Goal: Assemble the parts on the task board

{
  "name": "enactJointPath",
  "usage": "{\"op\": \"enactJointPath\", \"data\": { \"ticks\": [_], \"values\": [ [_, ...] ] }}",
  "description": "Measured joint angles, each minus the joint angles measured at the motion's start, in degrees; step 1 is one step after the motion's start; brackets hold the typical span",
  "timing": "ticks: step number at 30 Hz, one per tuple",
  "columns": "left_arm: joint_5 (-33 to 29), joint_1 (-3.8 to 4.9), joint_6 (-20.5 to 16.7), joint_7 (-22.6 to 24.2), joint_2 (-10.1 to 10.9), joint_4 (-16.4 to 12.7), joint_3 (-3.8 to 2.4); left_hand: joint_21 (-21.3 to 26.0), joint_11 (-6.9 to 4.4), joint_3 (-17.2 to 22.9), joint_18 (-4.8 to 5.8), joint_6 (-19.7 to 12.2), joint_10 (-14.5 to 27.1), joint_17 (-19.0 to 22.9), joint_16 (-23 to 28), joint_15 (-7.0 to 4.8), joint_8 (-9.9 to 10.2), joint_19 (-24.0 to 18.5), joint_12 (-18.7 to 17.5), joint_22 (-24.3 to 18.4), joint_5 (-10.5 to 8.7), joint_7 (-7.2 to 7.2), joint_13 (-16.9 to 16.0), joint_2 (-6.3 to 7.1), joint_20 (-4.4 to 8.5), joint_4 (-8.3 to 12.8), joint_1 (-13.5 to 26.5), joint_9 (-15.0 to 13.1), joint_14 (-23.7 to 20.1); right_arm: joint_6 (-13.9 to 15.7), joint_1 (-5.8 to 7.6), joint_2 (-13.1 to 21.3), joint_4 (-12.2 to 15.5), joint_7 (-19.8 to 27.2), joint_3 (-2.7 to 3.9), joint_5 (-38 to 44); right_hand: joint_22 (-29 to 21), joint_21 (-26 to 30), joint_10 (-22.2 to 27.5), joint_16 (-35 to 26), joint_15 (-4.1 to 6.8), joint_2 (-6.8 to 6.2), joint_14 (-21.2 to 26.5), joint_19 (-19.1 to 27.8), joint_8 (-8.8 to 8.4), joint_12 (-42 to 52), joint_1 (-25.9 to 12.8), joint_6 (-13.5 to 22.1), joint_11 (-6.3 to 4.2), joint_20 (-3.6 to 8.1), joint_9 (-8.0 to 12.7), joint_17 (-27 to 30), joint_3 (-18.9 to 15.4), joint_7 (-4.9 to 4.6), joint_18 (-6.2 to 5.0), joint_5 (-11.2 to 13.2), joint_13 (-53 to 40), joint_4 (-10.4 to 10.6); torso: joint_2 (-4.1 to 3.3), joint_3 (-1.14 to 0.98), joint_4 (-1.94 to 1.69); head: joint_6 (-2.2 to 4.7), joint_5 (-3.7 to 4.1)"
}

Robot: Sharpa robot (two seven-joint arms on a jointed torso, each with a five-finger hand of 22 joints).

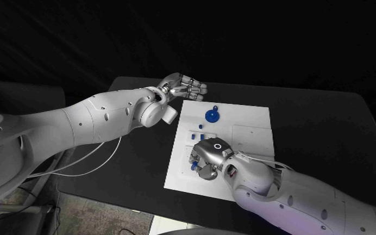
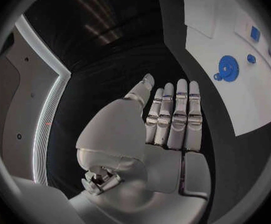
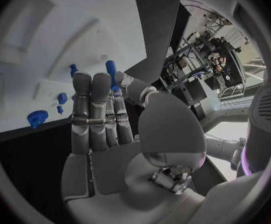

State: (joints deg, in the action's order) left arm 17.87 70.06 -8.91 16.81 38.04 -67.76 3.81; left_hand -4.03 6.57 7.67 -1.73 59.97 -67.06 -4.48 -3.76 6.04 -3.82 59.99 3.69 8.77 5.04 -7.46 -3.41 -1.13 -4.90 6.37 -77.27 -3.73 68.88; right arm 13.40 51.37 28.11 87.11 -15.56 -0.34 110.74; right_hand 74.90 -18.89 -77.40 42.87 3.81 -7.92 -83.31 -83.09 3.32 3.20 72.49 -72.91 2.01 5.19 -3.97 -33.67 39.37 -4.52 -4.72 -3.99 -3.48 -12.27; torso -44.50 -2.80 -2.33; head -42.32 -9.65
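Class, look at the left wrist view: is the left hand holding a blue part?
No. The left hand is flat and empty, beside the task board.

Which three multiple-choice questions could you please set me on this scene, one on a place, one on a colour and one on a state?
1. Where is the silver left hand?
A. Over the black table, beside the far left corner of the white task board
B. Flat on the middle of the board
C. Touching the right arm

2. What colour is the round gear-like disc on the board?
A. Red
B. Blue
C. Green

3. What state is the left hand in?
A. Gripping the disc
B. Holding nothing, fingers stretched out
C. Clenched on a cable

Answers:
1 A: the head view shows the hand off the board's edge, above bare table.
2 B: the disc is blue in the head and left wrist views.
3 B: the left wrist view shows straight fingers with nothing in them.
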Motion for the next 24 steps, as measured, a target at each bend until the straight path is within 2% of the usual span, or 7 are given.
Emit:
{"op": "enactJointPath", "data": {
  "ticks": [13, 24],
  "values": [
    [0.00, 0.00, 0.03, 0.00, -0.01, 0.03, 0.00, -0.27, 0.00, -0.08, 0.00, 0.00, 0.00, -0.06, 0.00, 0.00, 0.00, 0.00, 0.00, -1.09, 0.00, 0.00, 0.00, 0.00, 0.00, -0.55, 0.00, 0.00, 0.00, -0.01, -0.08, -0.11, -1.01, -1.57, -0.04, 1.80, 0.04, -0.52, 0.00, 0.00, -0.01, 0.00, -0.01, 0.00, 0.16, 0.11, 0.00, -0.15, -0.01, 0.00, 0.03, 0.06, -0.08, 0.16, 0.01, 0.01, -0.01, -0.08, 0.03, 0.05, 0.00, -0.03, 0.04],
    [-0.01, -0.04, 0.10, -0.01, -0.21, 0.21, 0.03, -0.27, 0.00, -0.08, 0.00, 0.00, 0.00, -0.05, 0.00, 0.00, 0.00, 0.00, 0.00, -1.08, 0.00, 0.00, 0.00, 0.00, 0.00, -0.55, 0.00, 0.00, 0.00, -0.30, 0.01, -0.22, -1.48, -1.67, -0.06, 2.02, 0.04, -0.52, -0.23, 0.00, -0.03, -0.01, -0.02, 0.00, 0.16, 0.11, 0.00, -0.11, 0.21, -0.01, -0.01, 0.06, 0.02, 0.13, 0.05, 0.01, -0.04, -0.31, 0.01, 0.09, 0.00, -0.43, -0.06]
  ]
}}
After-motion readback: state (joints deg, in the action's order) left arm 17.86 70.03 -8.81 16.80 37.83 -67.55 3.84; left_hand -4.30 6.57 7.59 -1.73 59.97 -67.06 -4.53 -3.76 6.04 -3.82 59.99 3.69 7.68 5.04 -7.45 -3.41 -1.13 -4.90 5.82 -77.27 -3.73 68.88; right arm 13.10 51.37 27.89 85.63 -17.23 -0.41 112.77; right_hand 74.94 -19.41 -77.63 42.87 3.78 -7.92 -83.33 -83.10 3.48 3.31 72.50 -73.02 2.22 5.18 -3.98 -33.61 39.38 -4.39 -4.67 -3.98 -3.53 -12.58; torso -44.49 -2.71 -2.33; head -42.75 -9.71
